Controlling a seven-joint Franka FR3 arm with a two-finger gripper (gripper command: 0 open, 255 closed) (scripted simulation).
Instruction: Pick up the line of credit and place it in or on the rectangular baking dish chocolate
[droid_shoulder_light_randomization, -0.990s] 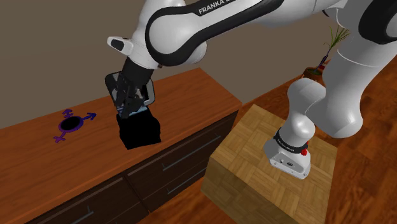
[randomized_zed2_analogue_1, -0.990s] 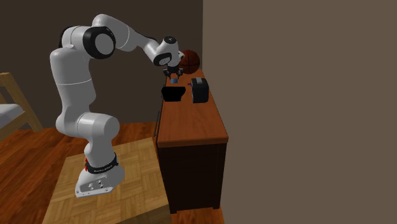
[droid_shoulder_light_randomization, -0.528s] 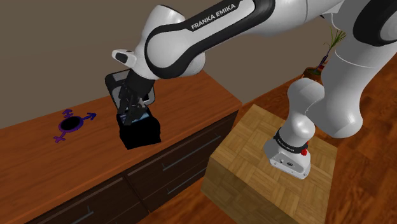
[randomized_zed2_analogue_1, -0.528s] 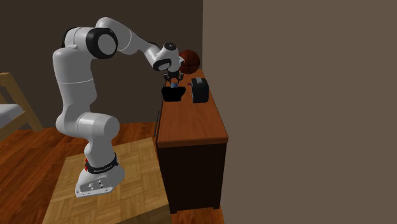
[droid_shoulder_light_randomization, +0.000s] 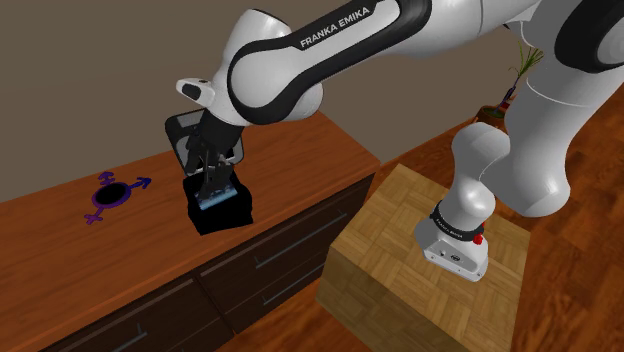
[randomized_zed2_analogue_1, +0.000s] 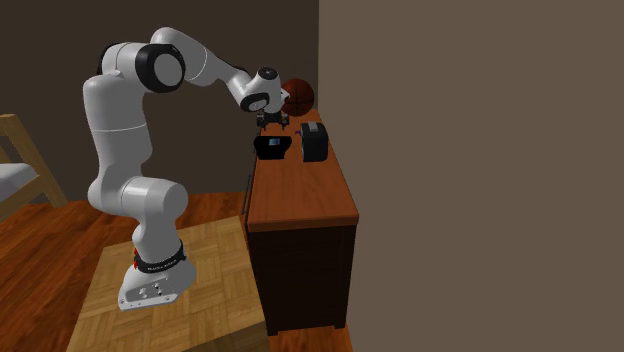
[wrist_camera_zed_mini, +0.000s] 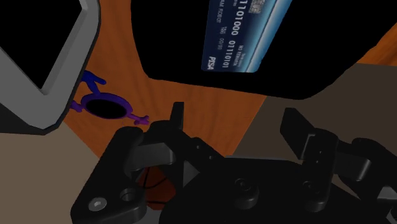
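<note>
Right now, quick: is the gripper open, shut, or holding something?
Gripper: open, holding nothing. The card lies in the black dish.

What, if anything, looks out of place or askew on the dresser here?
Nothing stands out. The blue card lies inside the black dish, and the open fingers hang above it without touching. The purple symbol lies flat on the dresser.
</note>
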